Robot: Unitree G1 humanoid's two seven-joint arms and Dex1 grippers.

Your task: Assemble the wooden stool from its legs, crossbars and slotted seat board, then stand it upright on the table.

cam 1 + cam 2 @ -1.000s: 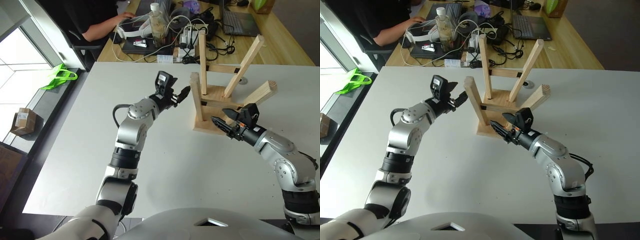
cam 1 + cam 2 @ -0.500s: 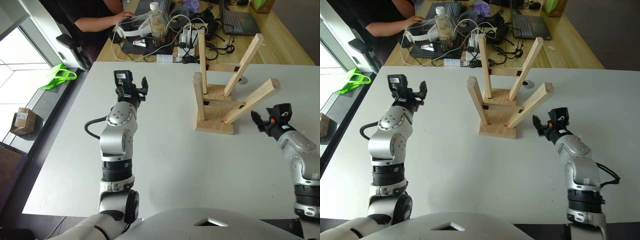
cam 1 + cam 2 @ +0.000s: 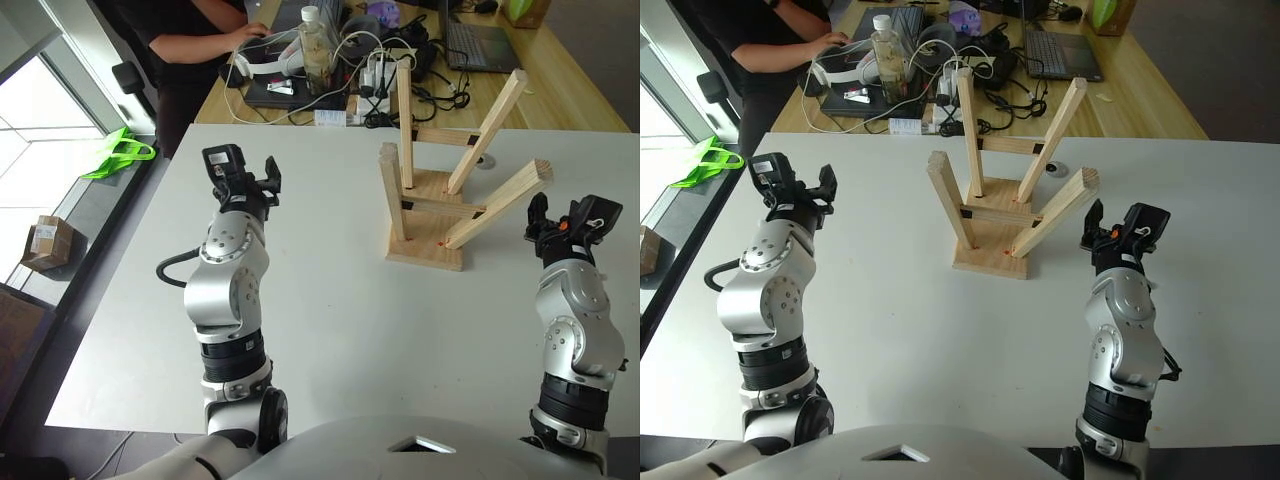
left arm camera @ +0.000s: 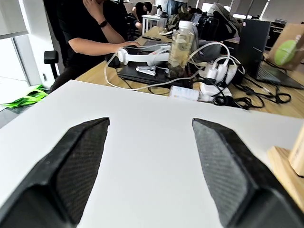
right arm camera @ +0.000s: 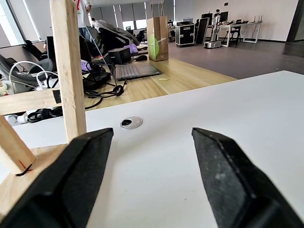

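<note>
The wooden stool (image 3: 432,190) rests upside down on the white table (image 3: 330,330), with its seat board (image 3: 425,246) flat and its legs (image 3: 392,192) splayed upward, joined by crossbars (image 3: 440,136). My left gripper (image 3: 256,180) hangs open well to the stool's left, nothing between its fingers (image 4: 80,161). To the right of the stool my right gripper (image 3: 552,218) is open and empty, close to one slanted leg (image 3: 500,202) without touching it. A stool leg (image 5: 69,71) rises just beyond my right fingers (image 5: 232,175).
Behind the table stands a wooden desk (image 3: 560,90) with a bottle (image 3: 315,45), headphones, cables and a laptop (image 3: 480,45); a person sits there. A cable grommet (image 5: 130,122) is set in the table beside the stool. A green bag (image 3: 120,155) lies on the window ledge at left.
Both grippers have drawn away from the stool, the left one leftward and the right one rightward. The stool has stayed upside down on its seat board.
</note>
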